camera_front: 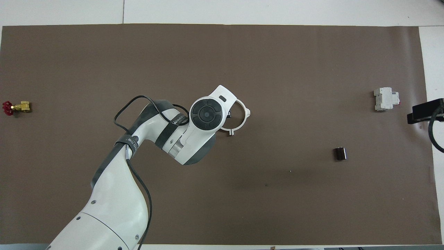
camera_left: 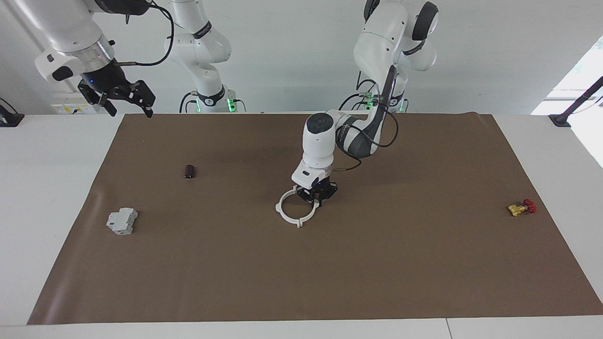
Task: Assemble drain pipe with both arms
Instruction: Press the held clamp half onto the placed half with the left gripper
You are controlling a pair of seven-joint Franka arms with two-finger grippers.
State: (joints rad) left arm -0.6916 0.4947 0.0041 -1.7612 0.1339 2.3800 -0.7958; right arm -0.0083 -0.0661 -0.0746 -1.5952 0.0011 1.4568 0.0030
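Observation:
The drain pipe [camera_left: 294, 220] lies flat on the brown mat as one thin white ring with small tabs, near the mat's middle. In the overhead view its rim [camera_front: 245, 118] shows beside the left arm's wrist. My left gripper [camera_left: 319, 197] points down, low at the ring's edge toward the left arm's end of the table. In the overhead view the wrist hides the gripper. My right gripper [camera_left: 131, 112] waits high in the air, open and empty, over the mat's edge at the right arm's end. Its black tip shows at the overhead view's edge [camera_front: 425, 111].
A grey boxy block [camera_left: 122, 221] [camera_front: 385, 99] and a small dark cylinder [camera_left: 189, 171] [camera_front: 340, 153] lie toward the right arm's end. A yellow-and-red valve [camera_left: 522, 207] [camera_front: 15, 107] lies at the left arm's end. The brown mat [camera_left: 330, 282] covers the table.

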